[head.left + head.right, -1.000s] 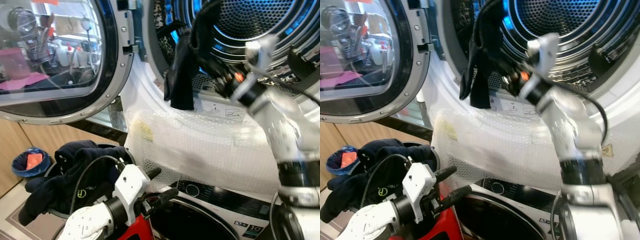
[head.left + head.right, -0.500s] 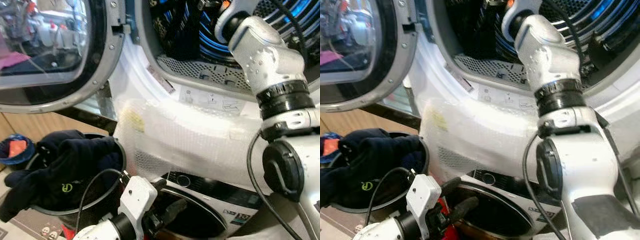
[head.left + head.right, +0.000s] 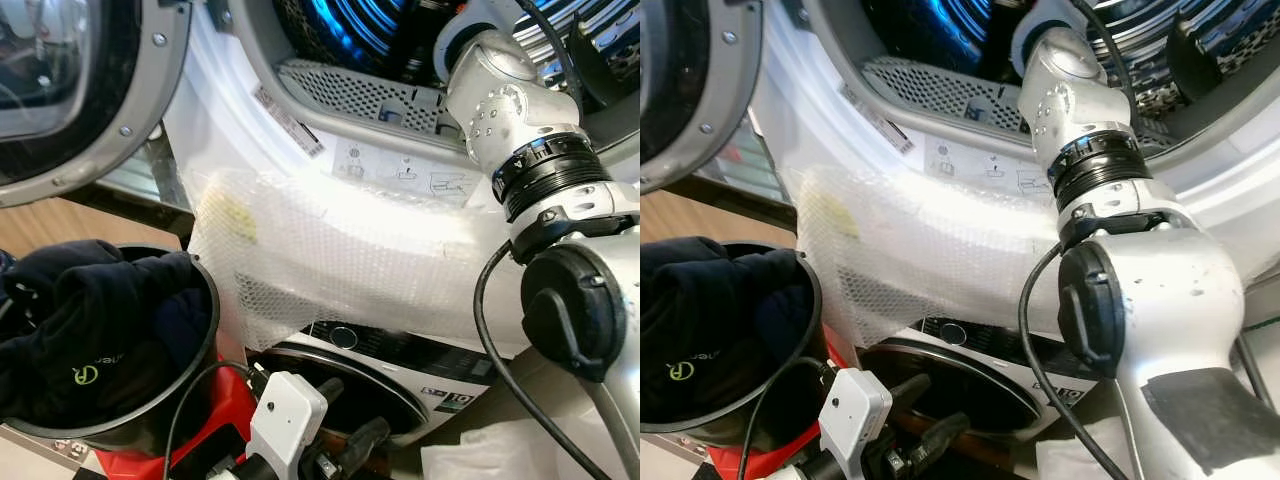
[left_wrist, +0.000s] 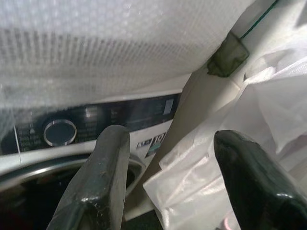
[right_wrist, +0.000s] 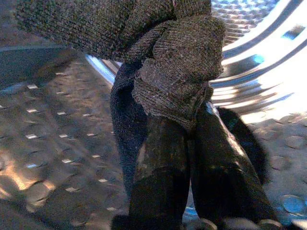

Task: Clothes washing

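In the head views, the right arm [image 3: 520, 130] reached up into the upper machine's drum [image 3: 330, 25], above a sheet of bubble wrap [image 3: 340, 260] draped over the front, while a black basket [image 3: 205, 330] of dark clothes [image 3: 90, 320] stood at lower left. In the left wrist view, the left claw [image 4: 168, 177] hung with its fingers [image 4: 103, 177] spread wide and empty before the lower machine's control dial [image 4: 60, 132]. In the right wrist view, the right claw [image 5: 189, 139] was closed on a dark knitted garment [image 5: 168, 62] inside the perforated drum

Bubble wrap [image 3: 330, 260] drapes a white appliance front beside a wooden panel [image 3: 90, 222].
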Motion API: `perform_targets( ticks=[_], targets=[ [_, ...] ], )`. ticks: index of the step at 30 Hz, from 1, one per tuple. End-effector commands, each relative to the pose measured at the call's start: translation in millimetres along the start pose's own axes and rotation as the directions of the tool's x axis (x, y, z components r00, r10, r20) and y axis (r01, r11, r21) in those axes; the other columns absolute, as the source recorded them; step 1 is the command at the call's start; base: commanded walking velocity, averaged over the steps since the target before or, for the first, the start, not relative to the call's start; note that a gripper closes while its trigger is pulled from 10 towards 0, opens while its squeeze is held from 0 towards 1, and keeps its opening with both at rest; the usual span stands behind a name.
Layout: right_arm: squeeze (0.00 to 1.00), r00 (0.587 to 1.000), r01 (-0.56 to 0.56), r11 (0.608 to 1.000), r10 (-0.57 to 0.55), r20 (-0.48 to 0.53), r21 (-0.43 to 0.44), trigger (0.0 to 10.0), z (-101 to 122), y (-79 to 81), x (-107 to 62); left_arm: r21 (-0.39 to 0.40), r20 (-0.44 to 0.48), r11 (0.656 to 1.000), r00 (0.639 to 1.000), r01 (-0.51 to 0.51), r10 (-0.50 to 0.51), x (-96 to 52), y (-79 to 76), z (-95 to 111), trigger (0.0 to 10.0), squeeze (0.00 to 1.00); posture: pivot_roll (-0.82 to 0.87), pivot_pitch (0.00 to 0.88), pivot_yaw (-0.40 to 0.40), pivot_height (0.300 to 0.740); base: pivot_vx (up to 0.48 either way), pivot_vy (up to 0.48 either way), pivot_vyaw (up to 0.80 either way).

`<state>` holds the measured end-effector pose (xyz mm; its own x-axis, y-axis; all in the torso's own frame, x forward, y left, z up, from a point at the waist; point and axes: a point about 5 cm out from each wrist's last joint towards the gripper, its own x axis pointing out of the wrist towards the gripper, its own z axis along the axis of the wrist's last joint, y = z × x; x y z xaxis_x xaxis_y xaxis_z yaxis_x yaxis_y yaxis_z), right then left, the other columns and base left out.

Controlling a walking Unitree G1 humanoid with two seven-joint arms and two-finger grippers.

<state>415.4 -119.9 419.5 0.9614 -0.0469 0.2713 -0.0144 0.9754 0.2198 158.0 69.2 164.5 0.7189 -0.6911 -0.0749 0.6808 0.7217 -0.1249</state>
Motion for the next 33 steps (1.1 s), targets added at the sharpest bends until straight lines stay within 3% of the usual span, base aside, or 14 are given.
perform_targets(
  ticks=[1,2,20,30,31,32,33],
  targets=[
    [0.24,0.997,-0.014,1.000,0.013,0.071,0.008,10.0,22.1,3.0,-0.4,-0.021,0.009,1.000,1.000,0.020,-0.020,-0.9,-7.8,3.3,10.0,0.00,0.02,0.239,-0.170,0.740,0.000,0.000,0.00],
    [1.00,0.996,-0.023,1.000,0.023,0.081,-0.005,10.0,24.2,4.0,-0.5,-0.024,0.010,1.000,1.000,0.016,-0.016,-0.7,-7.9,3.2,10.0,0.00,0.01,0.233,-0.170,0.740,0.000,0.000,0.00],
    [1.00,0.989,-0.096,0.991,0.105,0.102,-0.091,10.0,35.5,16.1,-2.1,-0.020,0.008,1.000,1.000,0.013,-0.013,2.7,-5.4,4.2,10.0,0.00,0.00,0.199,-0.148,0.740,0.000,0.000,0.00],
    [1.00,0.985,-0.118,0.987,0.130,0.115,-0.108,10.0,37.7,9.6,-1.6,-0.005,0.015,1.000,1.000,0.004,-0.004,5.8,0.2,5.1,10.0,0.00,0.00,0.182,-0.138,0.740,0.000,0.000,0.00],
    [0.43,0.983,-0.125,0.988,0.136,0.122,-0.095,10.0,39.7,6.7,-1.5,0.000,0.017,1.000,1.000,0.001,-0.001,6.4,1.8,5.4,10.0,0.00,0.00,0.177,-0.135,0.740,0.000,0.000,0.00],
    [0.00,0.981,-0.135,0.987,0.146,0.127,-0.088,10.0,40.9,5.7,-1.5,0.002,0.020,1.000,1.000,-0.001,0.001,6.7,2.8,5.5,10.0,0.00,0.00,0.171,-0.128,0.740,0.000,0.000,0.00],
    [0.00,0.978,-0.145,0.986,0.156,0.139,-0.087,10.0,43.0,4.2,-1.7,0.007,0.022,1.000,1.000,-0.004,0.004,7.2,4.1,5.5,10.0,0.00,-0.01,0.165,-0.123,0.740,0.000,0.000,0.00]
  ],
)
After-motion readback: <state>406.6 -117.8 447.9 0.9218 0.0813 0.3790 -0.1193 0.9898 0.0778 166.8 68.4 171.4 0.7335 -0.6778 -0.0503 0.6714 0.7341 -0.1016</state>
